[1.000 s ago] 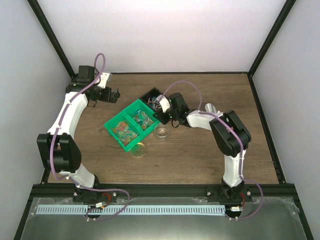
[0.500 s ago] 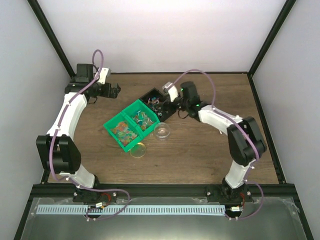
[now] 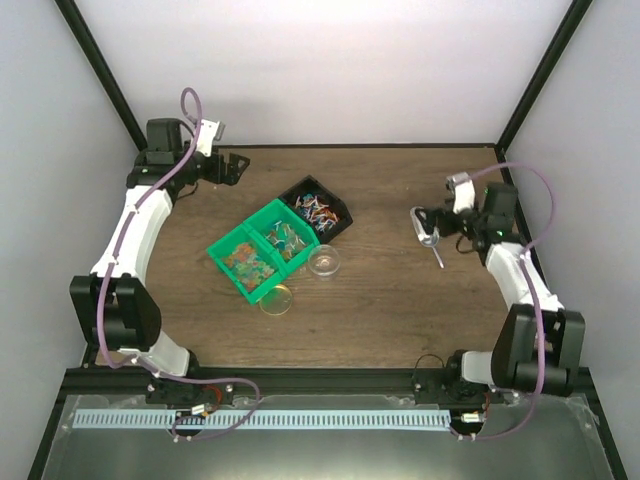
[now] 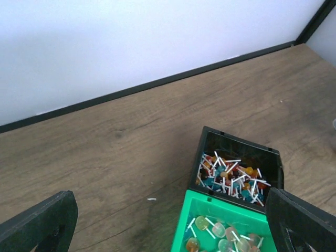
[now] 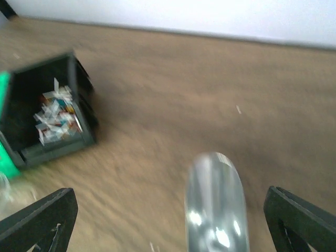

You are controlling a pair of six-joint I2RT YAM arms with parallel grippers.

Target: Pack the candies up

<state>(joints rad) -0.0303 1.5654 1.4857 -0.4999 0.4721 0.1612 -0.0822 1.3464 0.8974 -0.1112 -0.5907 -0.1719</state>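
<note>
On the wooden table (image 3: 400, 310) a green tray (image 3: 232, 277) is set, a black bin (image 3: 338, 230) touching its far-right side. Beyond the tray's far-left the left gripper (image 4: 170, 220) is held with fingers wide; well to its right the right gripper (image 5: 173, 215) is likewise splayed (nothing gripped), a metal scoop (image 5: 214, 199) seen between its fingers. A clear jar (image 3: 324, 262) and gold lid (image 3: 277, 298) are placed beside the tray's near side. Both bin and tray are stocked with candies (image 4: 231, 176).
</note>
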